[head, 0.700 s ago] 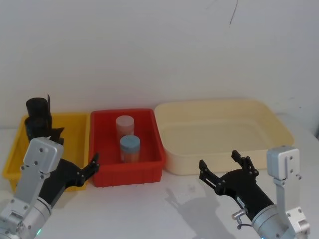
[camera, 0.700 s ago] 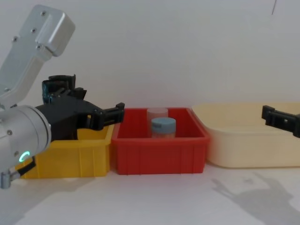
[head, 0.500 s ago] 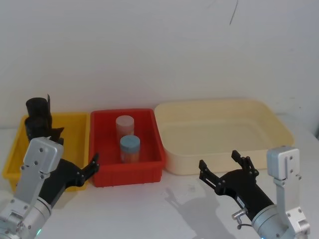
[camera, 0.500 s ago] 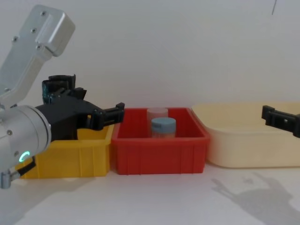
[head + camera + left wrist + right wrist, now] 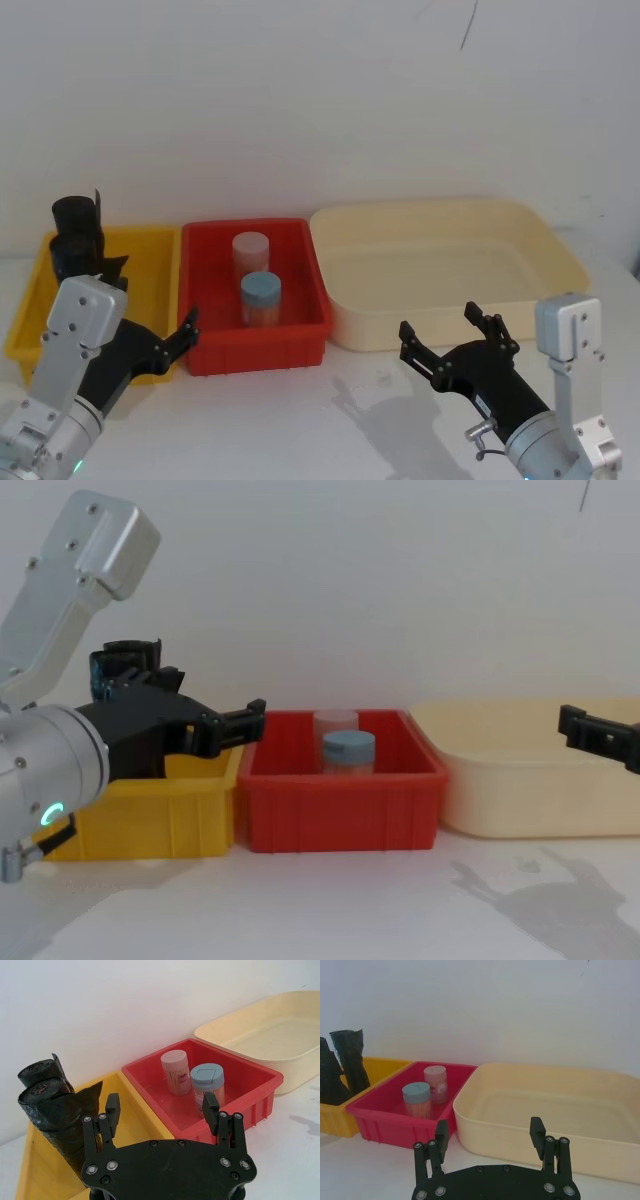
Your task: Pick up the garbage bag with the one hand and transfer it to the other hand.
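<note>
The garbage bag (image 5: 78, 238) stands up in the yellow bin (image 5: 140, 232), close to the left edge of the tabletop (image 5: 300, 420). It is a black, shiny roll. It sits at the back left corner of the bin and pokes up higher than the bin walls. Nothing is holding it.

The left tool (image 5: 161, 1110) hangs over the front part of the yellow bin, on the side nearer the robot. Its two fingers are apart and there is nothing between them. From the left wrist view, the bag is just beside one finger, but it is not inside the gap. I cannot tell if that finger touches the bag.

Next along is the red bin (image 5: 255, 352), in the middle of the tabletop. Two jars stand in it, one with a pink lid (image 5: 251, 255) behind and one with a blue lid (image 5: 261, 298) in front. They are not part of this job.

On the right is the big cream bin (image 5: 365, 325). The right tool (image 5: 438, 325) waits above the tabletop in front of it, near the front edge. Its fingers are apart too, and it holds nothing.

So I think the job has hardly begun. The bag is not picked up yet. The left tool needs to get its fingers around the bag, close them, and lift it out. Then it must bring the bag over to the right tool, which has to take it.
</note>
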